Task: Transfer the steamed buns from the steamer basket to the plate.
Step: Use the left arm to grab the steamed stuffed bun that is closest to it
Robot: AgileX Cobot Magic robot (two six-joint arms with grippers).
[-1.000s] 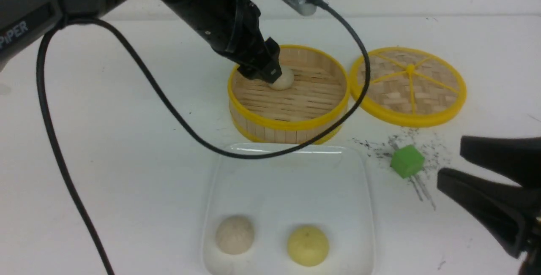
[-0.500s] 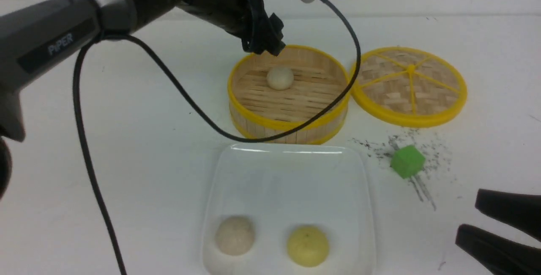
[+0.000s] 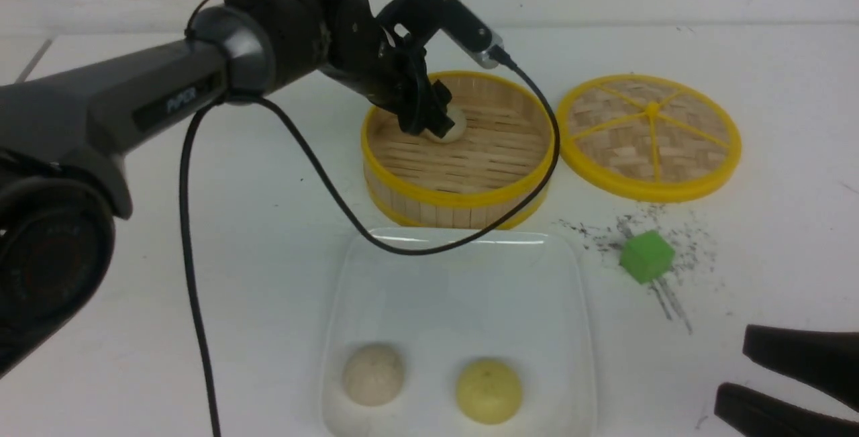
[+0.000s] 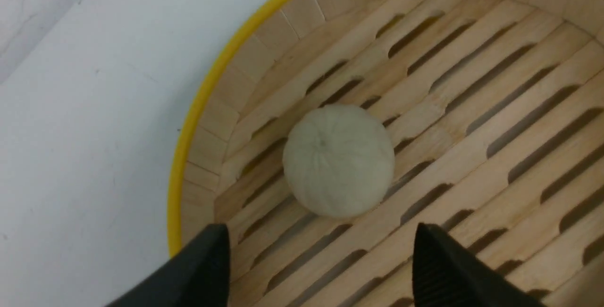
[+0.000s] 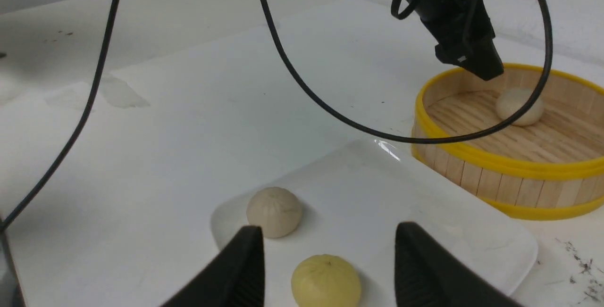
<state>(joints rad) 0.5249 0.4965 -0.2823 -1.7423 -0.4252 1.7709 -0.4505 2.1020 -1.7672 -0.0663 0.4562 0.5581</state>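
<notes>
One off-white steamed bun (image 3: pixel 458 129) (image 4: pixel 339 160) (image 5: pixel 519 105) lies on the slatted floor of the steamer basket (image 3: pixel 463 197) (image 4: pixel 472 109) (image 5: pixel 509 175). My left gripper (image 3: pixel 429 118) (image 4: pixel 321 229) is open, hanging just over this bun with its fingertips wide on either side and not touching it. On the white plate (image 3: pixel 463 282) (image 5: pixel 387 189) in front of the basket rest a beige bun (image 3: pixel 373 374) (image 5: pixel 274 211) and a pale yellow bun (image 3: pixel 488 391) (image 5: pixel 325 281). My right gripper (image 3: pixel 733 370) (image 5: pixel 328 228) is open and empty, low at the near right.
A flat woven lid (image 3: pixel 649 135) with yellow spokes lies right of the basket. A green cube (image 3: pixel 645 256) sits among black scuff marks near the plate's right side. The left arm's black cable (image 3: pixel 335 202) loops across the basket's front and the plate's far edge.
The left gripper shifted across and came down lower over the bun, still open. The right gripper drew back toward the near right corner.
</notes>
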